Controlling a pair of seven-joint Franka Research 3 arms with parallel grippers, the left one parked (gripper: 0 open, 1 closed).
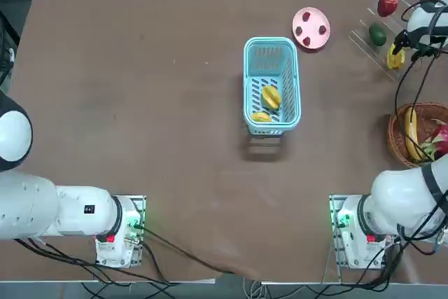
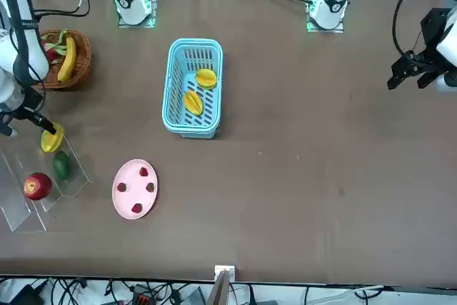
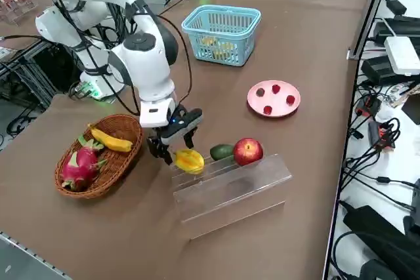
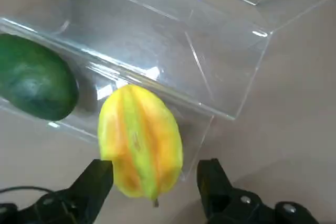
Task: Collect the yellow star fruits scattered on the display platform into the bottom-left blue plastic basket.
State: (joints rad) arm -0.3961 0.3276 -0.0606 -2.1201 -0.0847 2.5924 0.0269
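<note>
while the star fruit (image 4: pixel 139 140) gleams yellow, ridged, green-streaked, the right end effector (image 4: pixel 155 184) gapes around it.

So there's this pink plate (image 1: pixel 311 28) with little red berries (image 2: pixel 143 171) on it. A red apple (image 3: pixel 248 151) and a dark green oval fruit (image 3: pixel 222 152) sit right next to each other, off to the far right. Nearer, still on the right, a round brown wicker basket (image 3: pixel 120 170) has a yellow banana (image 3: pixel 110 140) and a pinkish-red dragon fruit (image 3: pixel 81 167) in it, green tips and all.
</note>
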